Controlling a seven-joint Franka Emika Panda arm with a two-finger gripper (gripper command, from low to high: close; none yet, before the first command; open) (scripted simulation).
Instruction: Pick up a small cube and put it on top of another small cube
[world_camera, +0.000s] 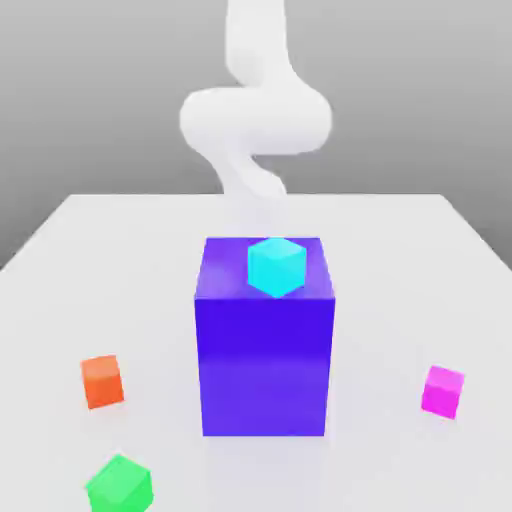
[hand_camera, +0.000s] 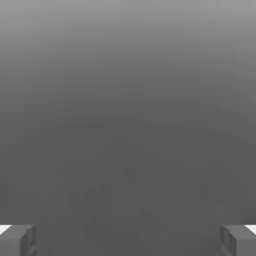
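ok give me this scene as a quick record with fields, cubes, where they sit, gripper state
surface: pale flat table
big block: blue-purple block, centre of the table
cyan cube: cyan cube, on top of the blue-purple block
magenta cube: small magenta cube, on the table toward the exterior view's right
orange cube: orange cube, on the table toward the exterior view's left
green cube: green cube, on the table, nearer the camera than the orange cube
arm: white arm, behind the block
gripper: gripper open, nothing between its fingers
stacking: not yet done

A small cyan cube (world_camera: 276, 266) sits on a big blue-purple block (world_camera: 265, 350); the small magenta cube (world_camera: 442, 390) lies at the exterior view's right, a small orange cube (world_camera: 101, 381) and a small green cube (world_camera: 119, 486) left, apparently nearer.
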